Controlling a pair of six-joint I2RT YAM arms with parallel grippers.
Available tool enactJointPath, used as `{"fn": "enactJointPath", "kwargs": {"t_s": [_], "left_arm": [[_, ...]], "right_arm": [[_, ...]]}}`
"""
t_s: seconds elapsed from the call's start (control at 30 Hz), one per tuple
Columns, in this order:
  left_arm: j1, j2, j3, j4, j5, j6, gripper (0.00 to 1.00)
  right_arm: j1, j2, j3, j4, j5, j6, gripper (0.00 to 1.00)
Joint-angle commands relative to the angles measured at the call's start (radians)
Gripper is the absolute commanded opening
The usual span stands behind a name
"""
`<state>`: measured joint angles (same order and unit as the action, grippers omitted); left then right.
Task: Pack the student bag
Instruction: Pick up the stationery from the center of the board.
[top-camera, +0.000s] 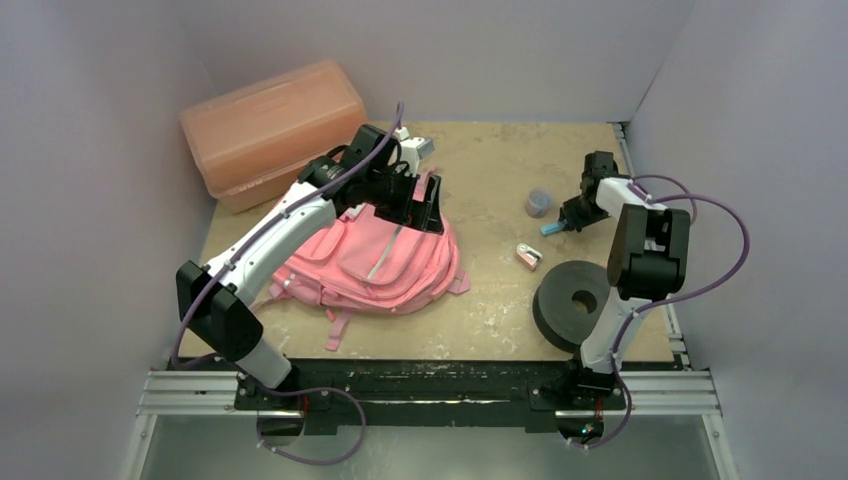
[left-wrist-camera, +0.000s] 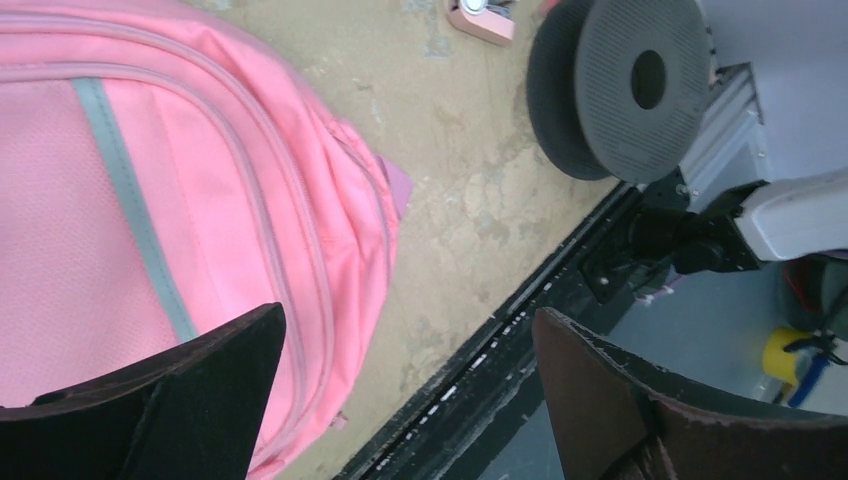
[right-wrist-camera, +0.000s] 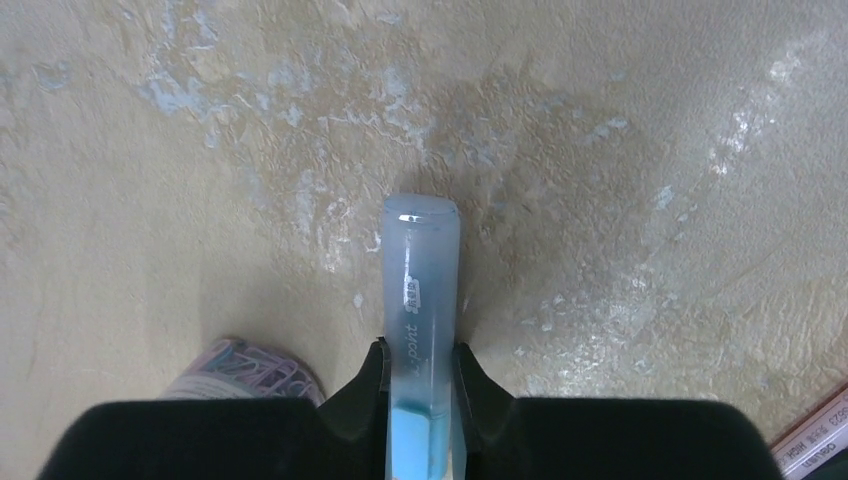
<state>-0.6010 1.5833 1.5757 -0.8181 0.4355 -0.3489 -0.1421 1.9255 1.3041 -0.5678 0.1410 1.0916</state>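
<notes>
The pink student bag (top-camera: 375, 262) lies flat on the table's left half, with grey strips on its front; it also fills the left of the left wrist view (left-wrist-camera: 180, 220). My left gripper (top-camera: 425, 205) hovers over the bag's far edge, jaws wide open and empty. My right gripper (top-camera: 568, 222) is shut on a light blue capped pen (right-wrist-camera: 420, 300), which sticks out past the fingertips just above the bare table; the pen also shows in the top view (top-camera: 551, 229).
A salmon-orange plastic box (top-camera: 272, 128) stands at the back left. A small tub of paper clips (top-camera: 538, 202) sits near my right gripper. A pink sharpener-like item (top-camera: 527, 256) and a dark grey spool (top-camera: 575, 300) lie front right. The sharpener-like item's edge (right-wrist-camera: 815, 440) shows at the right wrist view's corner.
</notes>
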Motion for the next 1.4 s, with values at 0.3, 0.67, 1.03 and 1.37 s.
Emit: {"fn": "enactJointPath", "kwargs": {"t_s": [0.3,0.67,1.03,1.37], "left_arm": [[-0.099,0.152,0.082,-0.106,-0.493,0.149,0.8],[-0.224,0.302,0.104,-0.14,-0.79,0.197,0.68],[-0.234,0.27,0.078,-0.124,-0.956,0.228,0.33],[-0.234,0.157,0.035,-0.092,-0.963,0.245,0.13]], "right_arm": [[0.017,-0.203,-0.093,0.163,0.013,-0.168,0.0],[0.238,-0.341,-0.095,0.063,0.065,-0.416,0.0],[0.327,-0.515,-0.215,0.164,-0.053,-0.436,0.0],[0.397,-0.599,-0.279,0.263,-0.216,-0.423,0.0]]}}
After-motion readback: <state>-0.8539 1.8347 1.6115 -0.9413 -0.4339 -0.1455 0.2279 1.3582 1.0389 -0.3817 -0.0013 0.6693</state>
